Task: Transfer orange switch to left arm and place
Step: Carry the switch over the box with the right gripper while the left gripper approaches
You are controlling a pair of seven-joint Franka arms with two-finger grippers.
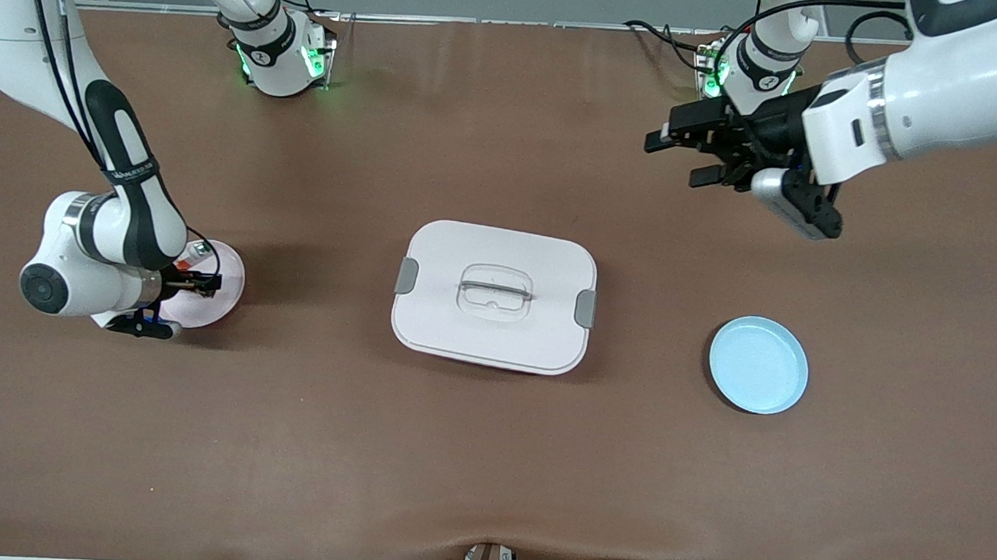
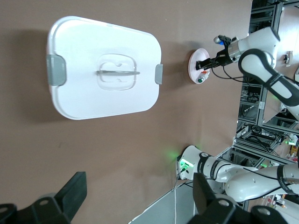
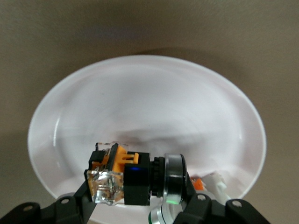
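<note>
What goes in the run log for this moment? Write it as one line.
right gripper: shut on orange switch, over pink plate | left gripper: open, moving | box: mid-table

— Where's the box point(image 1: 494, 295) for you?
— Mid-table, between your two plates. One plate point(image 1: 219, 291) sits toward the right arm's end, the other plate point(image 1: 758, 364) toward the left arm's end, slightly nearer the front camera.
— And the orange switch point(image 3: 122, 176)?
— Over the first plate.
</note>
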